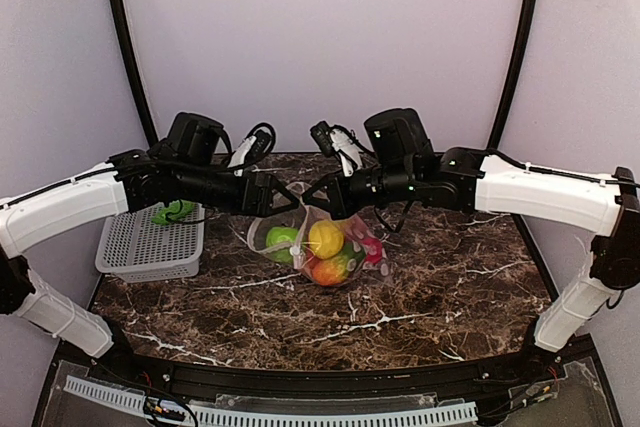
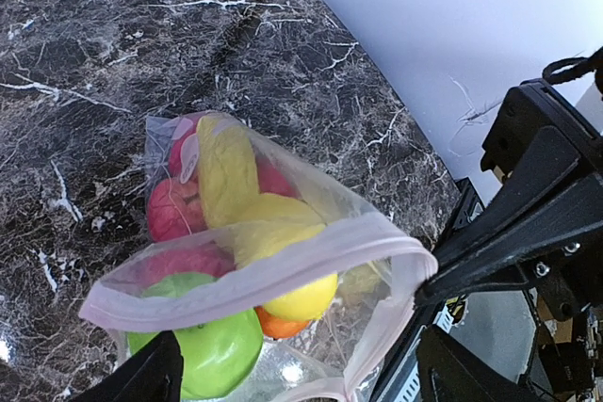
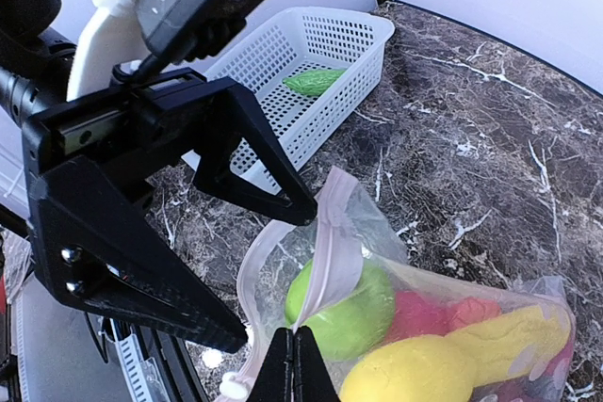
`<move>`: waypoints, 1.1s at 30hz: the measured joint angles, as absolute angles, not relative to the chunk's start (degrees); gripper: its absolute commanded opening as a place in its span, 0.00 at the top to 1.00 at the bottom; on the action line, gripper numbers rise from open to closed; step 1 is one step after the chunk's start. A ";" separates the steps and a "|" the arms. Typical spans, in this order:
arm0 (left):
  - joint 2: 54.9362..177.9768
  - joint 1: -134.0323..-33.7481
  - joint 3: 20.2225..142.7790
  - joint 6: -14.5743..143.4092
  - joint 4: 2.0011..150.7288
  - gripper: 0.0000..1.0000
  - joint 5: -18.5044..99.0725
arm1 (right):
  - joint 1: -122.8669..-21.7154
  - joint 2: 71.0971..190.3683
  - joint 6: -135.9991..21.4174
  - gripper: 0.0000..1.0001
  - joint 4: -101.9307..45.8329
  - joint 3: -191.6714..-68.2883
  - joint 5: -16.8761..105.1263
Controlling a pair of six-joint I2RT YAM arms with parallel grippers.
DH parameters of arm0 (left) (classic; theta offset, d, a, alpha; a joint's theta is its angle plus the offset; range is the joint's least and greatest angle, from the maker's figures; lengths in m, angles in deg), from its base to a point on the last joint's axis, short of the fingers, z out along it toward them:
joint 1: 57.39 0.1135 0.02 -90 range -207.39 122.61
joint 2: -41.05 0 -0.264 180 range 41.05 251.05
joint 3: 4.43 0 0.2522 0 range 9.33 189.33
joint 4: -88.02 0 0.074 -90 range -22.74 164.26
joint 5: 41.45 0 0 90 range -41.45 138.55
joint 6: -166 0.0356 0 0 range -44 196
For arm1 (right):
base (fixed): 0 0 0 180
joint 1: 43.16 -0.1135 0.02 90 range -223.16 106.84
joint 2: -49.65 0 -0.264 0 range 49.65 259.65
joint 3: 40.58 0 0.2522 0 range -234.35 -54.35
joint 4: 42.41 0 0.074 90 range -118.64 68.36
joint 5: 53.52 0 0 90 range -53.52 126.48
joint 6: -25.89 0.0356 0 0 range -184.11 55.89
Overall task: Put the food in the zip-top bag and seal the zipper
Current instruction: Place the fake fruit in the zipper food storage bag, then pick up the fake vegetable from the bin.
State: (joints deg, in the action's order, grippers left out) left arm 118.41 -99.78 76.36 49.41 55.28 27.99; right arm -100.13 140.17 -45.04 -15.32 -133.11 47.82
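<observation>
Right wrist | zipper (image 3: 330, 251) pinched by right jaws | left jaws wide

Left fingers (image 3: 122, 261) spread wide (right fingers (image 3: 283, 369) pinched).

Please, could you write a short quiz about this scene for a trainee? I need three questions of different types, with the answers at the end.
1. True or false: the bag is already sealed.
2. What colour is the food piece lying in the basket? A) red B) green C) yellow
3. Fill in: the ____ pincer is shut on the bag's rim.

Key
1. False. The bag's mouth gapes open.
2. B.
3. Right. The right pincer pinches the rim, while the left pincer is open.
</observation>
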 measured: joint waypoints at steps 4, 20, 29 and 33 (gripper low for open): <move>116.71 -99.56 77.86 50.76 52.35 0.14 28.67 | -100.13 140.17 -45.04 1.00 -15.32 -133.11 47.80; 113.89 -62.67 80.31 68.29 38.10 0.09 26.31 | -100.13 140.04 -44.95 1.00 -15.41 -132.74 47.38; 126.19 -49.64 78.59 73.52 40.24 0.09 25.02 | -100.13 139.30 -44.95 1.00 -15.34 -132.39 46.51; 130.92 -47.24 78.59 74.30 41.73 0.09 25.34 | -100.13 138.97 -44.95 1.00 -15.32 -131.99 45.94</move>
